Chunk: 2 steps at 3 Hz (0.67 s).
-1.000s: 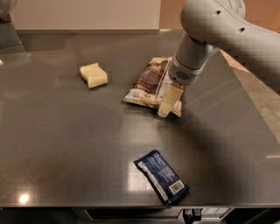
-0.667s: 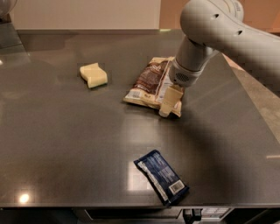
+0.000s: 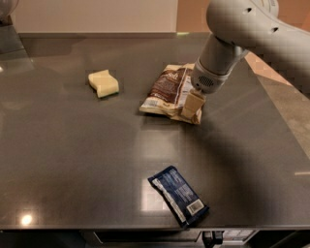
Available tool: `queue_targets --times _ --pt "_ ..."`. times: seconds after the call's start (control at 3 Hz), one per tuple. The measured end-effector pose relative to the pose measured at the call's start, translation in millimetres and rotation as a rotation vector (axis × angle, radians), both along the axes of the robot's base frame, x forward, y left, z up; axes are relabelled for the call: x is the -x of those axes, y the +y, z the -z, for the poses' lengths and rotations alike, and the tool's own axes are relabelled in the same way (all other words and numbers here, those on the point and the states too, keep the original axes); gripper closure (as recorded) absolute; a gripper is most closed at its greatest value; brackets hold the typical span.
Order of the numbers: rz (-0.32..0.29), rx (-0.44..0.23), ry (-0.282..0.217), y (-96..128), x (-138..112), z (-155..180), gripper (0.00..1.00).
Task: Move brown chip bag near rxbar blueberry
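- The gripper (image 3: 192, 107) is low over the dark grey table (image 3: 68, 155), at the near right corner of the brown chip bag (image 3: 167, 89). Its cream tip overlaps that corner of the bag.
- It cannot be told from this view whether the gripper is wide, narrow or closed on the bag.
- The pale grey arm (image 3: 242, 29) comes in from the upper right and slants down to the gripper. It covers part of the bag's right edge.
- The brown chip bag lies flat a little right of the table's middle. Its white label panel faces up and its cream edges show at the near end.
- The rxbar blueberry (image 3: 179, 195) lies flat close to the table's front edge, well apart from the bag and on the near side of it. It is turned at a slant, and its white barcode patch sits at the end nearest the front edge.
- Between the bag and the bar there is only bare tabletop. Nothing stands in that stretch.
- A pale yellow sponge (image 3: 103, 83) sits to the left of the bag, apart from it and off the line between bag and bar.
- A light wall panel (image 3: 97, 14) runs behind the table's far edge.
- A small bright reflection (image 3: 26, 219) shows on the table's near left corner.
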<state>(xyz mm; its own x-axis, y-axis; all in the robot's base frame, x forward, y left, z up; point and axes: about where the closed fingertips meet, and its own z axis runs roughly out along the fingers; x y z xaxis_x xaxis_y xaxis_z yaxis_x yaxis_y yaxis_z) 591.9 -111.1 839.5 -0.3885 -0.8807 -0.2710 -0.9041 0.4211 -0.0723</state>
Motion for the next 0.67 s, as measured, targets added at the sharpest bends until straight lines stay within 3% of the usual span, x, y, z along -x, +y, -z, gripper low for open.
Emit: queue_targets --times 0.33,0.67 --pt "-0.017 -0.039 0.005 9 13 -16 0.88" --pt "-0.059 -0.079 0.011 25 33 -33 1.00"
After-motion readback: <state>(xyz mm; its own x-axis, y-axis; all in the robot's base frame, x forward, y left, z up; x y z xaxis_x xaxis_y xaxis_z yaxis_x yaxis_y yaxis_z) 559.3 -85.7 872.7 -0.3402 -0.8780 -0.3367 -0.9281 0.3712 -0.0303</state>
